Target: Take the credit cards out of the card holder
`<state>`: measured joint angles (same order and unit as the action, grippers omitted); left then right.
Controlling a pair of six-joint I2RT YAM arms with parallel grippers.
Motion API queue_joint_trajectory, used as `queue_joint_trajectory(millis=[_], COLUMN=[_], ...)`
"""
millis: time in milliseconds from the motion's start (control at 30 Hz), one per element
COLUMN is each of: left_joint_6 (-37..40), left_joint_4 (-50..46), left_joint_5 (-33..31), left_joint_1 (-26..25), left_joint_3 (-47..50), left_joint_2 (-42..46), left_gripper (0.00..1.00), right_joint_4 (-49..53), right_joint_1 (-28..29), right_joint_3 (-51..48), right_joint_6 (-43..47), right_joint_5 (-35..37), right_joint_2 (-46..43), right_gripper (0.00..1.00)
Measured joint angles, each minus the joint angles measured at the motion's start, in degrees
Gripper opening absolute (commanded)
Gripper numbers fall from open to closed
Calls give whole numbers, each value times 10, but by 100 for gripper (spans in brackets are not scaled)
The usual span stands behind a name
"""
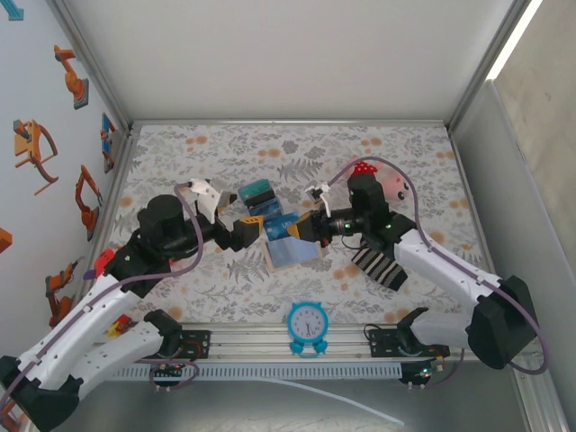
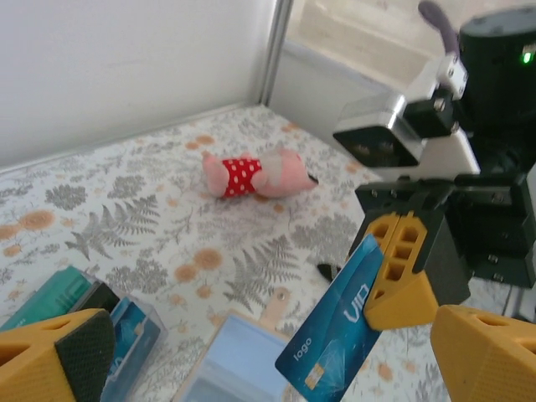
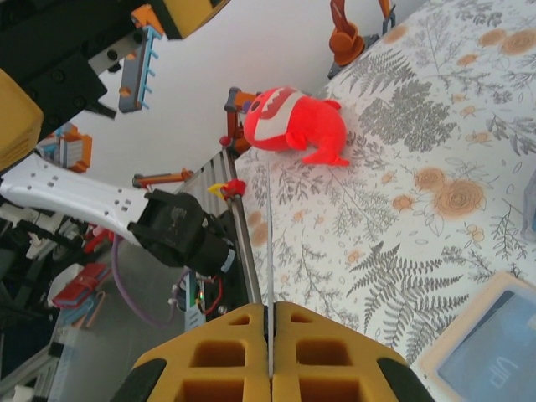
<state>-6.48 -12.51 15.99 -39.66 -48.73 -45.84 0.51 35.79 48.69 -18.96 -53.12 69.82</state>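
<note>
Recorded blue card (image 2: 335, 335) pinched above open card holder (image 1: 293, 253), mid-table.

Found left gripper (image 1: 259, 230) spread wide and empty, just left of the card holder. Noted teal and blue credit cards (image 1: 256, 192) in a clear case just beyond it on the table. Found the card holder lying flat, pale blue inside up. Found right gripper (image 1: 304, 225) pressed together on the blue card, held tilted over the holder's far side; cannot tell whether they touch. Logged clock (image 1: 308, 324) at near edge, striped sock (image 1: 378, 267) to the right, plush toy (image 2: 255, 174) farther back.
</note>
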Motion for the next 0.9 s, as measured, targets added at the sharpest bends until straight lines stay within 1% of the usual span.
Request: queue_joint_trajectory(millis=[67,167,367,500,633,733,833,900], left_joint_6=[16,35,58,75,89,97,102,105], left_joint_4=[-33,-79,-127,-157,-170,-174,-177,-179], left_joint_5=[19,61,141,183,215,233,248,255], left_joint_1=[0,0,0,0,0,0,0,0], left_joint_3=[-26,-65,-103,-124,-131,-131,-131,-131], left_joint_2=[-23,-64,-132,-174,-202,-212,-219,-223], left_gripper=[100,96,85,72,67,65,55,44], right_joint_4=[24,57,93,100,104,104,105,104], right_joint_1=[4,11,22,23,23,24,27,28], right_joint_3=[7,17,20,20,23,28,35,37], right_joint_6=[19,45,74,83,85,85,86,86], right_joint_5=[-2,-4,-9,-13,-16,-18,-22,-26], right_joint_2=[-5,-9,-10,-10,-10,-9,-7,-6], right_gripper=[0,0,0,0,0,0,0,0])
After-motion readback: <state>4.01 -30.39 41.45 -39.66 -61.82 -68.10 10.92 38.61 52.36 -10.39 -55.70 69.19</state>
